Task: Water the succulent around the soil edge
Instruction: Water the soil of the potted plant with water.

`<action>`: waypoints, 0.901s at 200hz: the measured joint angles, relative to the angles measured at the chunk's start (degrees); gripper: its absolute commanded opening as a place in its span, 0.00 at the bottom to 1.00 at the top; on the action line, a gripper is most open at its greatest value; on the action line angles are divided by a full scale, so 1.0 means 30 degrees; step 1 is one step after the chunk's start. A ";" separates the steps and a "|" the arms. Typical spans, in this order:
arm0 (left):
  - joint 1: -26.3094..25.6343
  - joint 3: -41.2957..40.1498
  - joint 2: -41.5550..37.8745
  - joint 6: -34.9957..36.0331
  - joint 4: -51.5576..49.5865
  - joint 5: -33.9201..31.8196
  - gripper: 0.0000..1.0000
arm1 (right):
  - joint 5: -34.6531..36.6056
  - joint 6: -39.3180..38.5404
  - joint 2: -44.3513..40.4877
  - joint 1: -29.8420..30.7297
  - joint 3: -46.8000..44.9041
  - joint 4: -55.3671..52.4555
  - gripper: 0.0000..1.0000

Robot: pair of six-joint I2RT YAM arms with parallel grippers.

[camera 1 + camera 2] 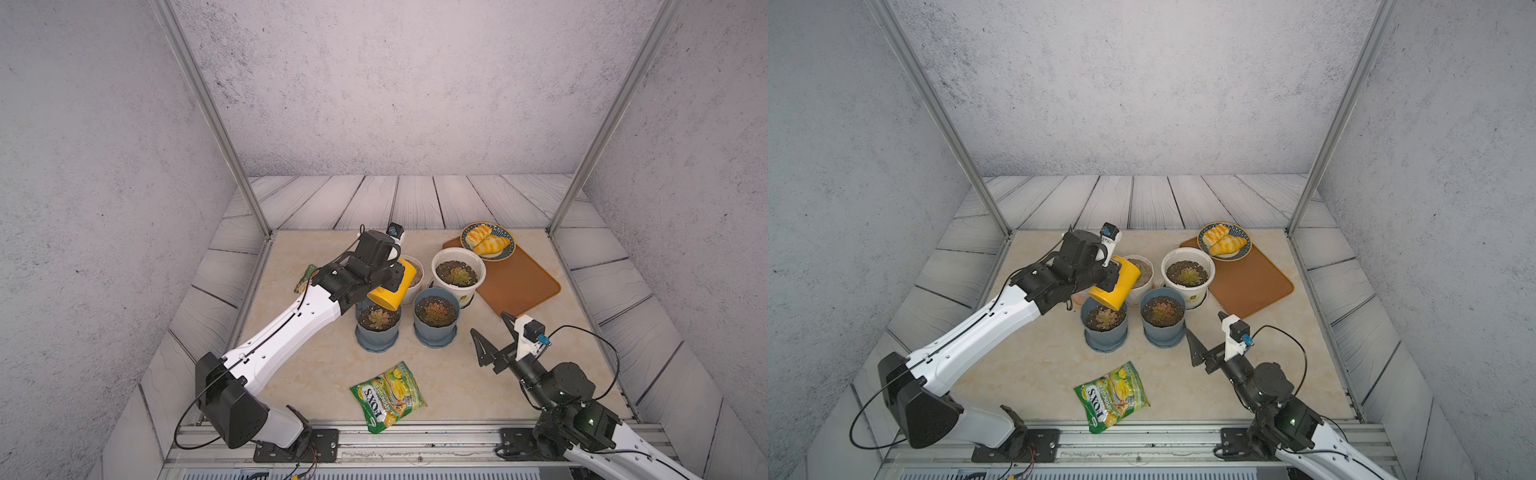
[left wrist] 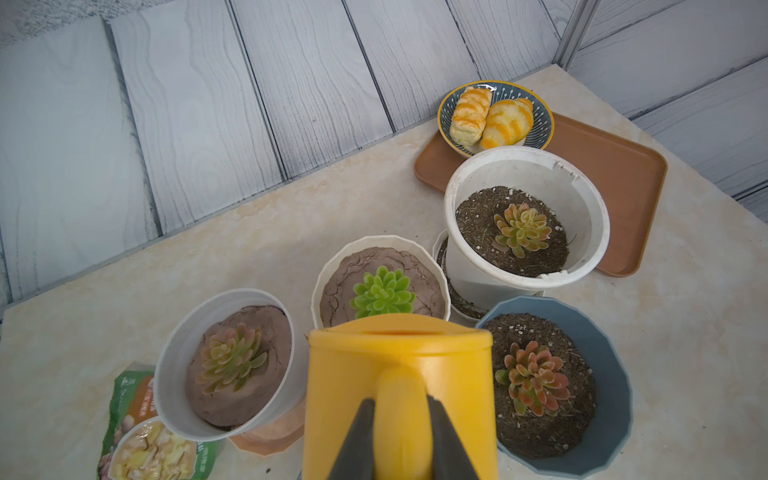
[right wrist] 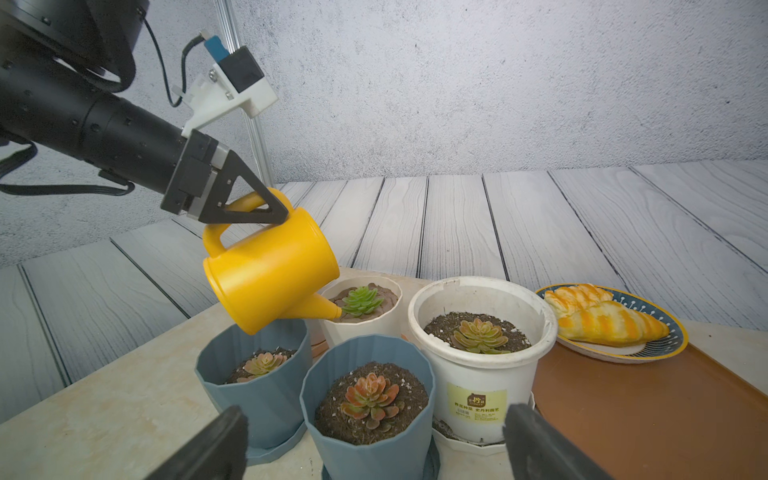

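A yellow watering can (image 1: 392, 286) (image 1: 1115, 284) hangs tilted over the cluster of pots, and my left gripper (image 2: 401, 405) is shut on its handle. In the right wrist view the can's spout (image 3: 324, 309) reaches over the rim of a cream ribbed pot (image 3: 365, 328), its tip just above the brown soil beside the green succulent (image 3: 360, 300) (image 2: 383, 293). No water stream shows. My right gripper (image 1: 488, 323) (image 3: 374, 440) stands open and empty, high over the table to the right of the pots.
Two blue pots (image 1: 377, 328) (image 1: 435, 320) and a white pot (image 1: 458, 274) hold other succulents. An orange tray (image 1: 523, 282) with a plate of pastries (image 1: 488, 241) lies back right. A snack bag (image 1: 388, 397) lies near the front. A white pot (image 2: 232, 361) stands under my left arm.
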 measured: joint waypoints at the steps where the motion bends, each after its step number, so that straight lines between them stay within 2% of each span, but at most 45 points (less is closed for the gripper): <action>1: 0.0000 0.0000 0.0000 0.0000 0.0000 0.0007 0.00 | 0.0000 0.0000 0.0000 0.0000 0.0000 0.0000 0.99; 69: 0.0000 0.0284 0.0692 -0.0189 0.0495 0.0699 0.00 | 0.0000 -0.0007 0.0000 0.0000 0.0000 0.0000 0.99; 128: -0.0007 0.2273 0.2557 -0.0138 0.0648 0.1035 0.00 | 0.0007 -0.0066 0.0000 0.0000 0.0000 0.0000 0.99; 180: -0.0015 0.3708 0.4138 0.0525 0.0568 0.0401 0.00 | 0.0000 -0.0073 0.0000 0.0000 0.0000 0.0000 0.99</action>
